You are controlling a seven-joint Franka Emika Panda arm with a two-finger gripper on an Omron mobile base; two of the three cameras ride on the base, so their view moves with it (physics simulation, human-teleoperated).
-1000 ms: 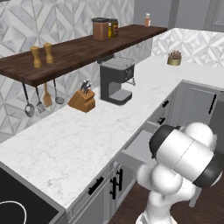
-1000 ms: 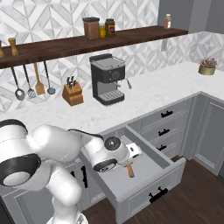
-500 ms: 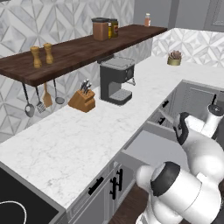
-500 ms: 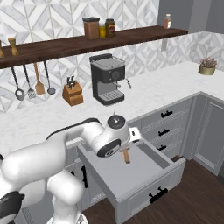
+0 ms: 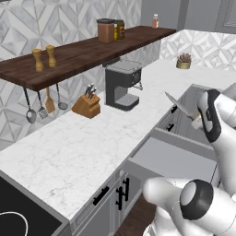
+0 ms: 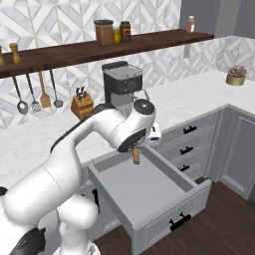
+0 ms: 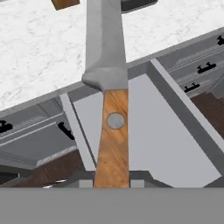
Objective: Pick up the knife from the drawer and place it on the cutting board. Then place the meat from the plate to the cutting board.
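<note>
White marble tabletop (image 5: 69,152) runs along the wall under a dark wooden shelf (image 6: 89,50), carrying a black coffee machine (image 6: 122,84) and a wooden knife block (image 5: 86,105). Below its edge the drawer (image 6: 144,191) stands pulled wide open, pale grey inside. Above it the jaws (image 7: 112,181) are clamped on the wooden handle of the knife (image 7: 109,94), held clear of the drawer with its silver blade reaching over the tabletop.

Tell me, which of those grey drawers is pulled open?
The wide shallow light grey drawer directly below the robot's pincer, which holds the wooden-handled silver knife above it. The smaller grey drawers to its right sit shut.
</note>
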